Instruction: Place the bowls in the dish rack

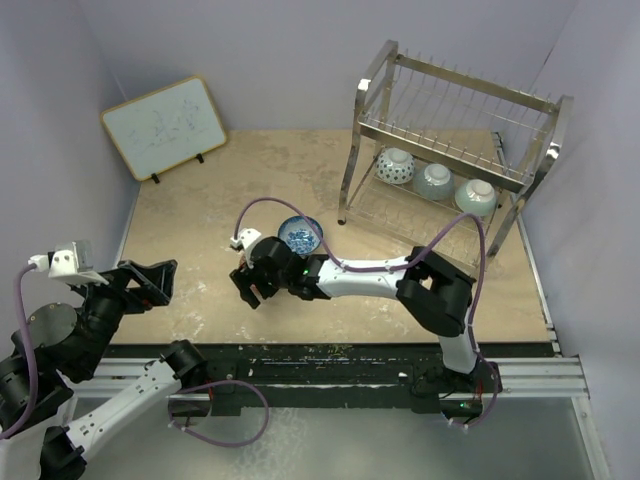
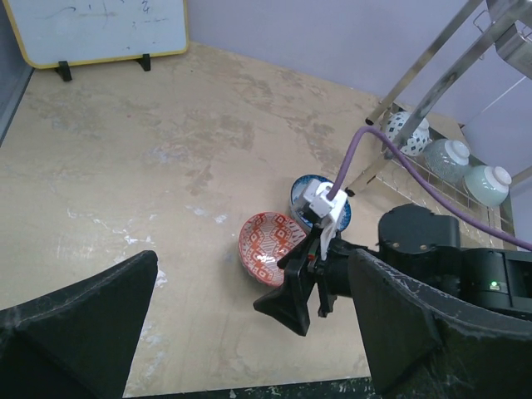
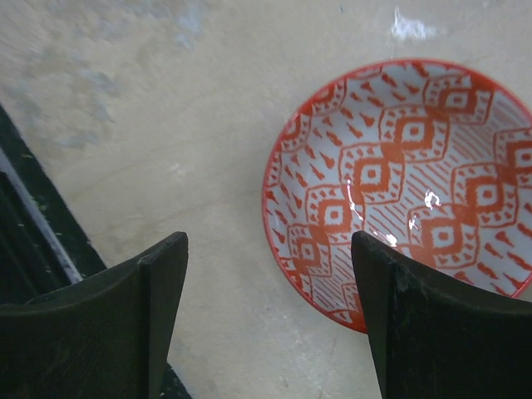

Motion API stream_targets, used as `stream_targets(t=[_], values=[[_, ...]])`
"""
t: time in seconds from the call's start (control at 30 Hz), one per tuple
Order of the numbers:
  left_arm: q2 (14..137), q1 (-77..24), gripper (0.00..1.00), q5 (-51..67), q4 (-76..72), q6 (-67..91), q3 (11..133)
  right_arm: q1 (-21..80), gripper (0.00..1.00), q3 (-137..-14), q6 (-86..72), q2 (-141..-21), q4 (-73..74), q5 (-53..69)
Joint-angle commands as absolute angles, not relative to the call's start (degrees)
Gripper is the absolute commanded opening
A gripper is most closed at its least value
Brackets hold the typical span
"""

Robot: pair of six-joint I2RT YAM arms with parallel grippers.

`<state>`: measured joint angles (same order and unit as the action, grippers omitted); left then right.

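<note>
A red-orange patterned bowl [image 3: 416, 183] lies on the table, also in the left wrist view [image 2: 270, 248]; my right arm hides it from the top. My right gripper [image 3: 270, 324] is open just above its rim, one finger over the bowl and one over bare table [image 1: 250, 285]. A blue-and-white bowl [image 1: 299, 235] sits just behind it [image 2: 301, 199]. The dish rack [image 1: 450, 130] stands at the far right with three bowls on its lower tier: blue-and-white patterned [image 1: 396, 165], pale grey-white [image 1: 435, 180] and mint [image 1: 477, 196]. My left gripper [image 1: 150, 280] is open and empty, above the table's near left.
A framed whiteboard [image 1: 165, 127] leans at the far left corner. Purple cables loop over my right arm [image 1: 360, 275]. The table's dark front edge [image 1: 330, 350] runs just in front of my right gripper. Walls close in the table on three sides.
</note>
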<state>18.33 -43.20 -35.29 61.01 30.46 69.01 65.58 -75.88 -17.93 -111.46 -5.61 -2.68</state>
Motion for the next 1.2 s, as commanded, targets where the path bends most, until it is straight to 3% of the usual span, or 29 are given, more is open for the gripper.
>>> stream_targets(t=[0.0,0.3,0.7,0.9,1.17], values=[[17.8,-43.4,0.99,-36.3,60.6,30.8,68.9,66.4,0.79,-79.3,-15.6,-112.3,-3.3,-5.6],[18.1,-43.4,0.99,-36.3,60.6,30.9,68.6,66.4,0.48,-79.0,-14.0,-114.2,-4.1,-6.9],[17.6,-43.4,0.99,-36.3,61.0,31.1,68.7,66.7,0.42,-80.1,-13.6,-116.2,-3.2,-7.5],[17.6,-43.4,0.99,-36.4,61.0,30.9,68.8,67.6,0.22,-80.0,-13.8,-114.2,-3.2,-6.2],[17.5,-43.4,0.99,-36.5,61.1,30.9,69.1,67.9,0.18,-76.2,-16.9,-104.8,-9.3,5.7]])
